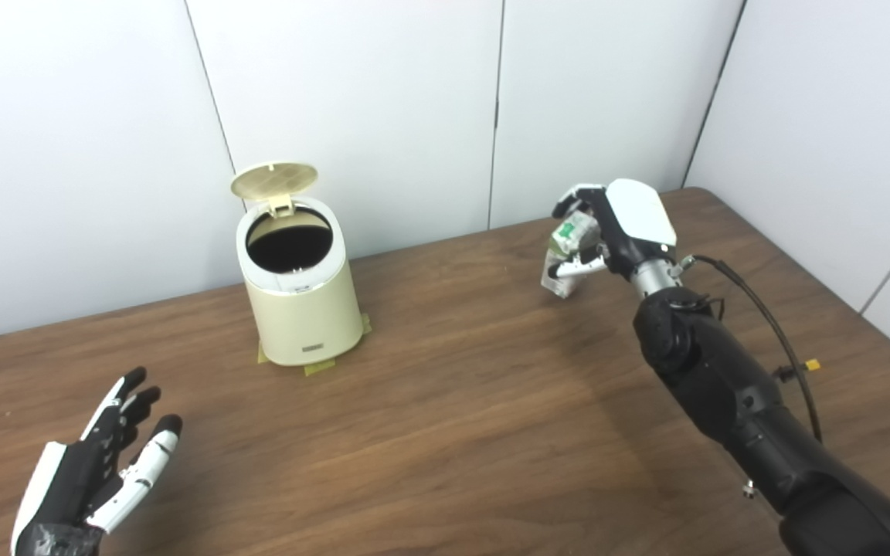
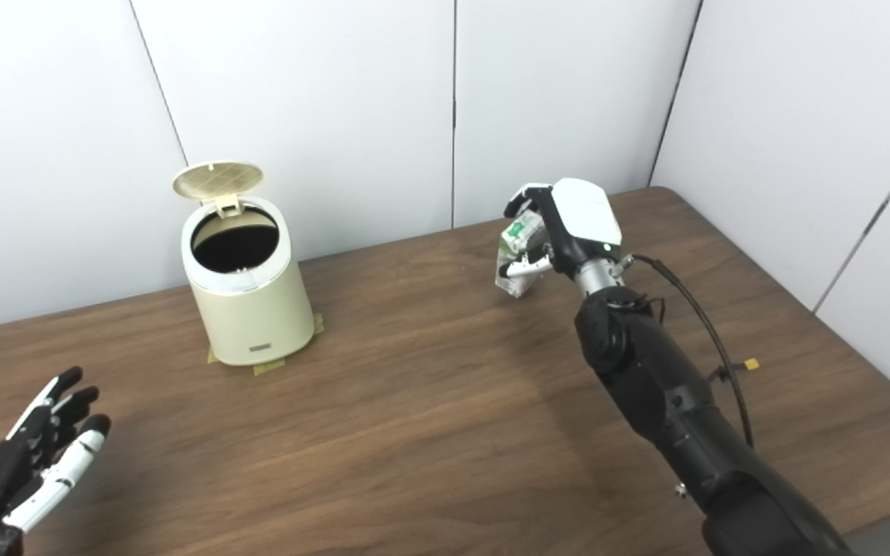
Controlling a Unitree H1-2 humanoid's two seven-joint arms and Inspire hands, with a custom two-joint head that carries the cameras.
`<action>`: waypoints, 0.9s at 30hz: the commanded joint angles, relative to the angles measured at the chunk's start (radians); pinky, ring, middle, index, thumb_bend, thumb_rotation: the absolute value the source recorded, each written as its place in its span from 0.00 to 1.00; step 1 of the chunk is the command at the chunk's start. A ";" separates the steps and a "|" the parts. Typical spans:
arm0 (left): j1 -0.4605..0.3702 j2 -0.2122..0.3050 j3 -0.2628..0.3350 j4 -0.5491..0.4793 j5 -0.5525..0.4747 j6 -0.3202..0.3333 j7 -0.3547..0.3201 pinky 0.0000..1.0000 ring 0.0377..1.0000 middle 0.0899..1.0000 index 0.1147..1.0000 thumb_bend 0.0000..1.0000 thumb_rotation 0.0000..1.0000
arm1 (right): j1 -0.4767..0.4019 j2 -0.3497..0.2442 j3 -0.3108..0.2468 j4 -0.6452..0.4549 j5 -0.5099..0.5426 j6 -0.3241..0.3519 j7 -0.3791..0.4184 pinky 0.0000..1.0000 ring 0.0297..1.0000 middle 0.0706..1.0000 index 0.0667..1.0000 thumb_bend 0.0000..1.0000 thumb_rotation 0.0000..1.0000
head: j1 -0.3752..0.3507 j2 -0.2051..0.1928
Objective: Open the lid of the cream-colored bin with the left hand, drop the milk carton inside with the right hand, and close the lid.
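Right hand clamps milk carton lifted off table, well right of cream-colored bin, lid upright so mouth's clear for drop; left hand spread, empty, waiting.

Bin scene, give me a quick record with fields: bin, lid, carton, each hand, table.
bin: cream-colored bin upright on the table, yellow tape under its base
lid: lid raised, hinged at the back, opening dark inside
carton: milk carton gripped, to the right of the bin, not yet over it
right hand: right hand closed on the carton
left hand: left hand open, fingers spread, near the front left, holding nothing
table: wooden table
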 commanded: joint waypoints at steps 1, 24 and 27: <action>-0.026 -0.008 0.004 -0.036 -0.004 -0.006 0.022 0.97 0.94 0.91 0.97 0.38 0.49 | -0.055 -0.011 -0.028 -0.102 -0.023 -0.007 -0.034 0.31 0.37 0.47 0.49 0.49 0.00 | 0.005 0.000; 0.018 -0.070 -0.082 0.020 -0.015 -0.032 0.134 0.96 0.94 0.92 0.95 0.57 0.58 | -0.191 0.198 0.045 -0.357 -0.068 -0.080 0.068 0.31 0.36 0.46 0.50 0.49 0.00 | 0.297 -0.058; 0.027 -0.078 -0.091 0.030 -0.025 -0.047 0.153 0.97 0.95 0.93 0.96 0.58 0.58 | -0.213 0.231 0.051 -0.343 -0.060 -0.108 0.062 0.31 0.35 0.45 0.52 0.49 0.00 | 0.323 -0.063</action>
